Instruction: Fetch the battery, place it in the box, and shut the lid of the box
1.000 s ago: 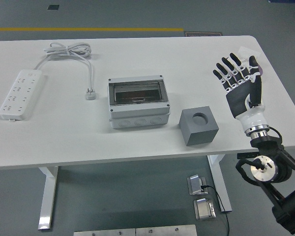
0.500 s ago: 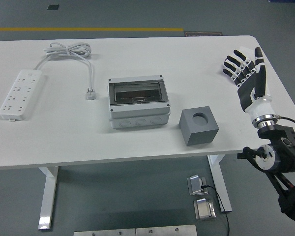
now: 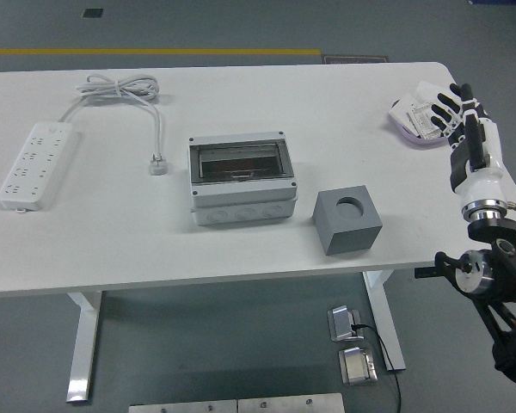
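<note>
My right hand (image 3: 454, 116) has shifted a little further into the far right corner, fingers spread over a white packet (image 3: 413, 116), presumably the battery; box (image 3: 241, 176) lid down, centre.

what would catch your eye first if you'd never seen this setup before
The robot's black-and-white right hand stands out at the table's far right, fingers spread over a small white packet. At the table's centre sits a grey plastic box with a clear lid, and right of it a dark grey cube with a round hole.
</note>
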{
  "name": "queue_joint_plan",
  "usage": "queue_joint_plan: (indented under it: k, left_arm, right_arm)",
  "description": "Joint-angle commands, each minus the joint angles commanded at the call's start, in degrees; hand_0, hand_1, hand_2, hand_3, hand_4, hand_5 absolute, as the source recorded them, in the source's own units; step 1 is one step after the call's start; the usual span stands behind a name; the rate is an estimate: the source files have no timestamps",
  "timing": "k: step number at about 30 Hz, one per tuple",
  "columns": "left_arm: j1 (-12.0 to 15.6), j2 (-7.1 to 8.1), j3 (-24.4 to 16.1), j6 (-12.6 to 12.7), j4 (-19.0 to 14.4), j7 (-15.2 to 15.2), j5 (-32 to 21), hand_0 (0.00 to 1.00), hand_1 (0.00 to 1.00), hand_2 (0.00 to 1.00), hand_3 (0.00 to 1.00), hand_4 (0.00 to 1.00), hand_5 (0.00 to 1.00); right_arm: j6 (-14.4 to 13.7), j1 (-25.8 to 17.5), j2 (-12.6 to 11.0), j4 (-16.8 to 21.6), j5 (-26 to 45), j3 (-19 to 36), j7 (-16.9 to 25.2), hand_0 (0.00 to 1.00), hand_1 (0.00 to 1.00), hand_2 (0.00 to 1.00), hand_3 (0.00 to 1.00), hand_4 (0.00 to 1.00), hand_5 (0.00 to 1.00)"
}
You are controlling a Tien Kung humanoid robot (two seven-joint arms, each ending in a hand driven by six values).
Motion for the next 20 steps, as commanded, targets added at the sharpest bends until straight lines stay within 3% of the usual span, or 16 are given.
queue_joint_plan:
  k: [7,11,12,16,20]
  left_arm:
    - [-0.1,0.02,0.3,-0.1,-0.1,0.0,-0.2,0.613,0.687,0.627,0.64,0.703,0.193]
    - [0.0,0.07,0.9,0.0,0.0,0.0,-0.6,0.613,0.687,0.627,0.64,0.703,0.193]
    - [0.0,0.08,1.1,0.0,0.0,0.0,-0.8,0.612,0.687,0.627,0.639,0.703,0.193]
    - [0.0,0.12,1.4,0.0,0.0,0.0,-1.0,0.612,0.687,0.627,0.639,0.703,0.193]
    - [0.0,0.12,1.4,0.0,0.0,0.0,-1.1,0.612,0.687,0.627,0.639,0.703,0.193]
  right_arm:
    - [13.8,0.3,0.6,1.8,15.8,-5.4,9.6,0.777,0.722,0.748,0.767,0.786,0.762]
    - [20.1,0.4,0.3,3.8,24.4,-6.9,12.6,0.777,0.722,0.748,0.767,0.786,0.762]
    - [22.0,0.4,0.2,4.3,27.5,-7.2,13.1,0.755,0.712,0.738,0.766,0.802,0.801]
    - [26.6,0.4,0.1,6.3,35.9,-8.0,14.7,0.755,0.712,0.738,0.766,0.802,0.801]
    - [28.8,0.5,0.1,7.7,42.2,-8.5,15.6,0.755,0.712,0.738,0.766,0.802,0.801]
